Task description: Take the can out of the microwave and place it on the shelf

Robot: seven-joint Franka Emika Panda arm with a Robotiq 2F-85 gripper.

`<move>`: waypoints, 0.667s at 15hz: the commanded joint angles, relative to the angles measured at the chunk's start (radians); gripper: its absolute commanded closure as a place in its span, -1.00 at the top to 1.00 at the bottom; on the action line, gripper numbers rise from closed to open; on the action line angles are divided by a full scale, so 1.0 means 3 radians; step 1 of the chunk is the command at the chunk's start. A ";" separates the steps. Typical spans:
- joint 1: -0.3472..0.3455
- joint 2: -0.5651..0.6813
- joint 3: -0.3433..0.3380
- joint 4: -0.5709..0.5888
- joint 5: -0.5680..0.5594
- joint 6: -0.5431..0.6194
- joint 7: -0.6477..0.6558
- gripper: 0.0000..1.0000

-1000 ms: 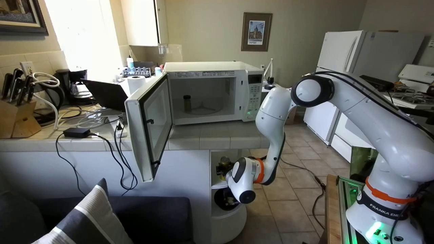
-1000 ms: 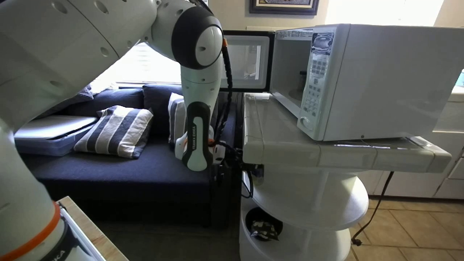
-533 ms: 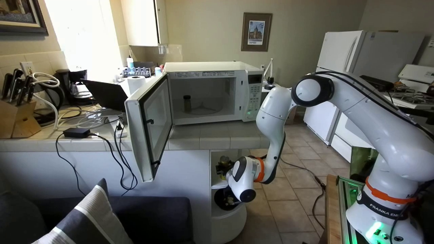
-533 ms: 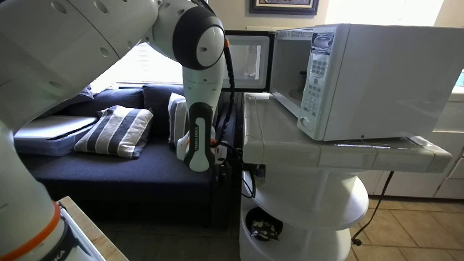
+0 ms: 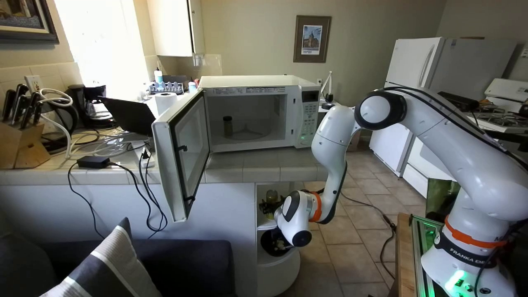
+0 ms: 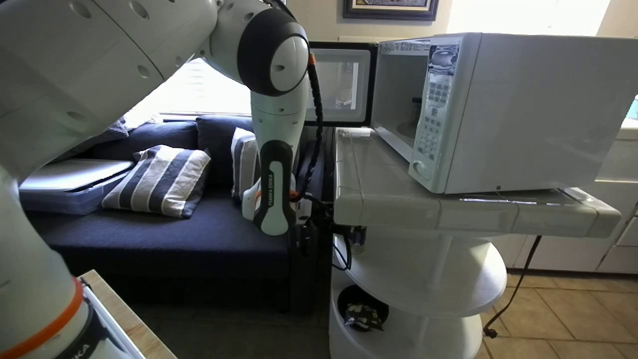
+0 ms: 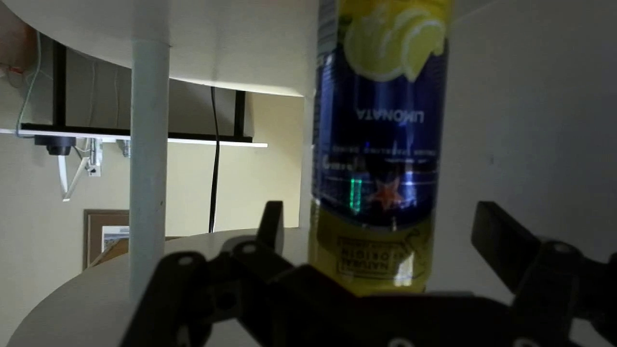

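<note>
A lemon-printed Limonata can (image 7: 378, 140) stands upright on the white shelf (image 6: 428, 279) between widely parted jaws, touching neither; above them, the microwave (image 5: 264, 107) is open.

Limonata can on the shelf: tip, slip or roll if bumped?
The can could tip if pushed high: it stands upright on the shelf, tall and slim. Once down, its round body may well roll. Bright highlights suggest a smooth, glossy skin, so a light grip might slip. Full or empty: can't tell.

Overexposed window (image 5: 101, 39), sofa (image 6: 209, 269) in shadow, wrist view dim, green and white glints on can (image 7: 378, 144)
</note>
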State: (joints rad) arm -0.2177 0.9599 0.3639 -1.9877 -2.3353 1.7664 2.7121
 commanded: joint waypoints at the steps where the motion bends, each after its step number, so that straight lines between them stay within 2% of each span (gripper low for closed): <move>1: 0.0222 -0.0119 -0.0177 -0.0050 0.0107 0.0376 0.0106 1.00; 6: 0.0373 -0.0227 -0.0266 -0.0098 0.0152 0.0707 0.0066 1.00; 10: 0.0385 -0.0339 -0.0260 -0.0150 0.0383 0.1098 -0.0074 1.00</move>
State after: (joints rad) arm -0.1175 0.9046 0.3029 -1.9989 -2.2822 2.0117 2.7006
